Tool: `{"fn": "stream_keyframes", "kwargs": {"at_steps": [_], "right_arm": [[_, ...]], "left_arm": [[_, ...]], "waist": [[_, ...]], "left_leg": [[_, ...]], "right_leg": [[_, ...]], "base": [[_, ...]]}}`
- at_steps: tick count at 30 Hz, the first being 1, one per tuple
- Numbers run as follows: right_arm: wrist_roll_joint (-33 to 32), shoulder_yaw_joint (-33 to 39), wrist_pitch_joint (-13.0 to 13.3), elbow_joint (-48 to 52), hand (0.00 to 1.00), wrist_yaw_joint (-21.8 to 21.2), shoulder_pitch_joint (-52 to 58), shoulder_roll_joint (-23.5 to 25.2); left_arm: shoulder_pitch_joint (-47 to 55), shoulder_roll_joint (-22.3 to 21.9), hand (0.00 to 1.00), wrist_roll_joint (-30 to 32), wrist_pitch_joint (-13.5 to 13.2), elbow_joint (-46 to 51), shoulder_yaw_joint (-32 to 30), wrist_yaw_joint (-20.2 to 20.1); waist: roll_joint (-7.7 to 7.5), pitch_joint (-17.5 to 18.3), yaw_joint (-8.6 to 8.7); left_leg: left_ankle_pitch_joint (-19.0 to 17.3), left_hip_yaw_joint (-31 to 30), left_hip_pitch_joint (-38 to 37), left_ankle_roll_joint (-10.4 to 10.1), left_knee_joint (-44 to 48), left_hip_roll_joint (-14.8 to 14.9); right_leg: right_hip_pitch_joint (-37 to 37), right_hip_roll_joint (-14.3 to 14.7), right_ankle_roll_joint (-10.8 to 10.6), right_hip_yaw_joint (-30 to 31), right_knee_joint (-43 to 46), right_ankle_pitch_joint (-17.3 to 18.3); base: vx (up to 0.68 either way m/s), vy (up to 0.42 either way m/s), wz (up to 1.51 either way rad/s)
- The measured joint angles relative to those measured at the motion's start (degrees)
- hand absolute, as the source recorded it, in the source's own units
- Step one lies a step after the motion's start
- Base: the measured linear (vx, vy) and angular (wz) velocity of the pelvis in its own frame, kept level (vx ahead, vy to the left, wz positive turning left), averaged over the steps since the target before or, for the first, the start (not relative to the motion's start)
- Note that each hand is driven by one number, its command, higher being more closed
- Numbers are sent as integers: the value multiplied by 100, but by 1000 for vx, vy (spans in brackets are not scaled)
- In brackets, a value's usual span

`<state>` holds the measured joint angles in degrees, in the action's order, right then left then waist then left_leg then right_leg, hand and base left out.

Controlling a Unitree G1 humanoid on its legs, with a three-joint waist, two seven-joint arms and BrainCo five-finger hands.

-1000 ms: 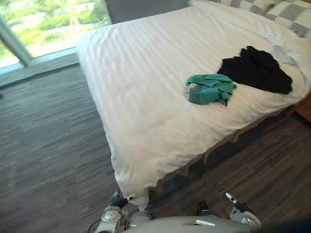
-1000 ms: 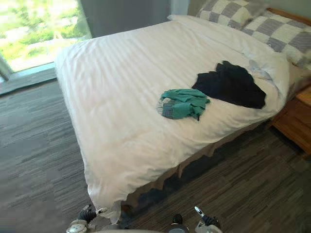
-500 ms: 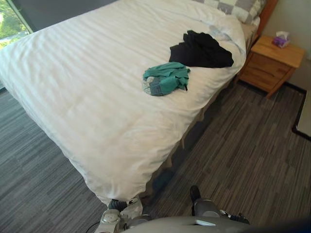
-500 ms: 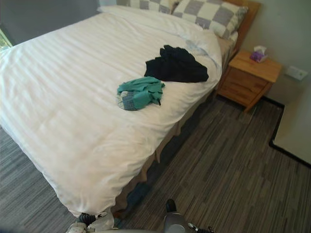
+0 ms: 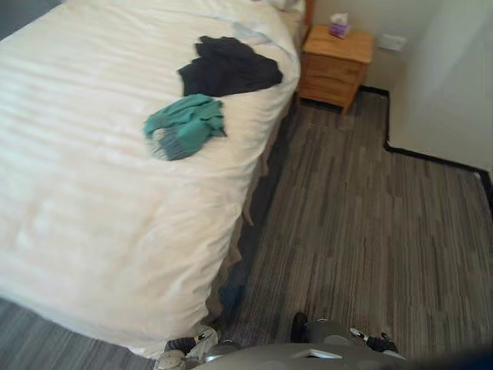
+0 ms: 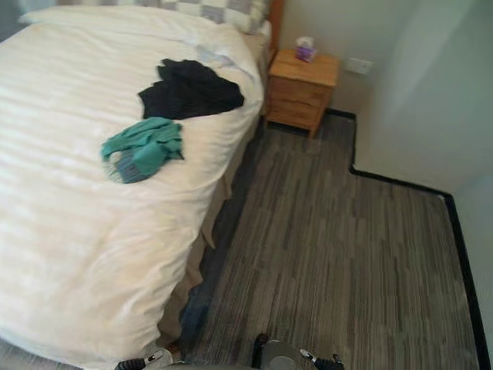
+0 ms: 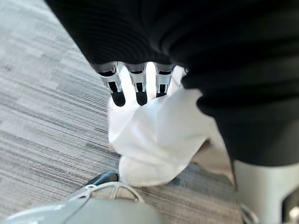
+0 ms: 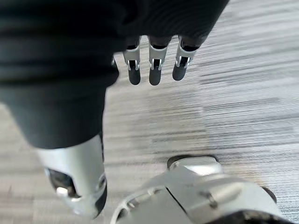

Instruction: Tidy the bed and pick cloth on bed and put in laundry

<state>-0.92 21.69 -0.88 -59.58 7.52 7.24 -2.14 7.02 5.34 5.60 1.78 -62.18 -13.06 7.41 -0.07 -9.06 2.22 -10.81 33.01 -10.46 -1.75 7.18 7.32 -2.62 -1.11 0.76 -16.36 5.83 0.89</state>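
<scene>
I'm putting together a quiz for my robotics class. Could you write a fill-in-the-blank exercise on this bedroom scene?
1. On the bed, a teal cloth lies near a ____ cloth.
2. The tissue box stands on a wooden ____.
3. The right hand hangs over the ____ with straight fingers.
Missing words: black; nightstand; floor

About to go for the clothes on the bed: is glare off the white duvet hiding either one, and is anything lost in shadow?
Left eye view: the duvet is bright, its folds faint, but the teal cloth and the black cloth stand out plainly against it. Right eye view: shadow darkens the floor strip beside the duvet's hanging edge.
</scene>
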Motion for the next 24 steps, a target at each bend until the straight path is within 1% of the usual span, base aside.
{"fn": "stream_keyframes", "kwargs": {"at_steps": [1, 2, 3, 4, 6, 9, 12, 13, 14, 15, 17, 18, 19, 20, 21, 22, 23, 24], "right_arm": [[0, -5, -1, 0, 0, -1, 1, 26], [-1, -16, -3, 0, 0, -12, -30, 64], [-1, -15, -2, 5, 0, -12, -80, 99], [-1, -18, 1, 24, 0, -19, -87, 113], [-2, -10, -7, 14, 0, -22, -65, 123], [-3, 26, -8, 10, 0, -50, -77, 119], [-10, 26, -1, 13, 0, -60, -56, 129], [-13, 23, -1, 13, 0, -60, -56, 129], [-13, 24, 0, 14, 0, -60, -56, 128], [-10, 21, 0, 17, 0, -61, -54, 103], [-2, -9, 1, 12, 0, -60, -59, 104], [3, -42, 0, 2, 0, -60, -51, 93], [5, -115, 0, 0, 0, -59, -47, 69], [13, -268, -1, -48, 0, -61, -74, -16], [46, -375, -2, -97, 0, -62, -126, -102], [81, -392, -3, -100, 0, -61, -134, -139], [176, -392, -5, -98, 0, -60, -128, -190], [227, -224, -63, -276, 0, -31, 21, -123]], "left_arm": [[7, 16, 0, -1, 6, 6, -59, 0], [54, 59, 0, 0, 10, 8, -79, 2], [76, 88, 0, 0, 9, 15, -93, 1], [77, 87, 0, 0, 9, 18, -94, 1], [94, 67, 0, 0, 10, 20, -94, 0], [67, 51, 0, 0, 3, 23, -97, -2], [150, 34, 0, -5, 6, 21, -111, -2], [168, 29, 0, -13, 11, 20, -117, -2], [176, 28, 0, -41, 12, 19, -121, -2], [187, 18, 0, -59, 13, 19, -149, -2], [167, 14, 0, -74, 14, 19, -284, -9], [164, -5, 0, -131, 14, 19, -289, -18], [158, -40, 0, -212, 13, 19, -290, -28], [153, -63, 0, -281, -1, 31, -307, -69], [165, -136, 0, -307, -4, 28, -282, -95], [183, -190, 0, -336, -4, 25, -271, -99], [207, -242, 0, -383, -4, 15, -232, -100], [102, -91, 0, -436, -33, -215, 15, -235]], "waist": [[-60, 46, -4], [-139, 87, -23], [-206, 88, -35], [-212, 91, -38], [-209, 91, -25], [-161, 127, -32], [-157, 131, -194], [-133, 120, -189], [-112, 122, -180], [-56, 123, -162], [-49, 116, -162], [-59, 114, -152], [-144, 127, -148], [-105, 102, -206], [-37, 38, -275], [27, 45, -283], [116, 47, -260], [108, 122, -169]], "left_leg": [[1, 15, 39, -1, 1, -28], [-8, 117, 85, -18, 0, -33], [2, 204, 118, -36, 15, -31], [3, 276, 115, -38, 9, -28], [-11, 280, 35, -60, -31, -18], [-148, 341, -94, -232, -223, 61], [-203, 738, -211, -302, -180, 143], [-230, 878, -269, -344, -142, 180], [-258, 930, -298, -374, -90, 209], [-311, 1039, -362, -430, 39, 278], [-325, 958, -258, -448, 525, 356], [-318, 681, -106, -433, 890, 403], [-316, 152, 147, -342, 1350, 413], [-421, -896, 388, -242, 1506, 169], [-520, -1750, 477, -237, 1326, -101], [-547, -2031, 502, -225, 1214, -193], [-539, -2252, 527, -224, 900, -247], [-336, -2243, 31, -197, -102, -210]], "right_leg": [[46, 29, -3, 72, -278, -49], [195, 113, 31, 196, -858, -299], [235, 143, 44, 336, -1192, -484], [205, 151, 27, 390, -1195, -466], [217, 161, 61, 375, -1197, -440], [228, 270, 63, 272, -1197, -440], [234, 312, 67, 274, -1197, -444], [271, 335, 67, 277, -1197, -462], [283, 351, 64, 282, -1196, -477], [309, 393, 62, 306, -1196, -485], [301, 399, 104, 424, -1195, -513], [296, 385, 158, 532, -1191, -553], [329, 346, 209, 705, -1178, -592], [280, 297, 206, 944, -1163, -615], [235, 283, 166, 1183, -1188, -643], [212, 284, 146, 1275, -1188, -656], [196, 293, 101, 1363, -1189, -687], [420, 312, -38, 1240, -1196, -661]], "base": [[-98, -144, -78], [-119, -113, -70], [-124, -75, -67], [-121, -19, -36], [-154, 3, -6], [-158, 20, -13], [-85, 0, -54], [-63, -9, -60], [-39, -12, -55], [-2, -9, -50], [20, -10, -40], [20, -15, -30], [67, -1, -57], [54, 63, -88], [44, 67, -94], [-12, 91, -86], [-7, 39, -44], [-7, 39, -25]]}}
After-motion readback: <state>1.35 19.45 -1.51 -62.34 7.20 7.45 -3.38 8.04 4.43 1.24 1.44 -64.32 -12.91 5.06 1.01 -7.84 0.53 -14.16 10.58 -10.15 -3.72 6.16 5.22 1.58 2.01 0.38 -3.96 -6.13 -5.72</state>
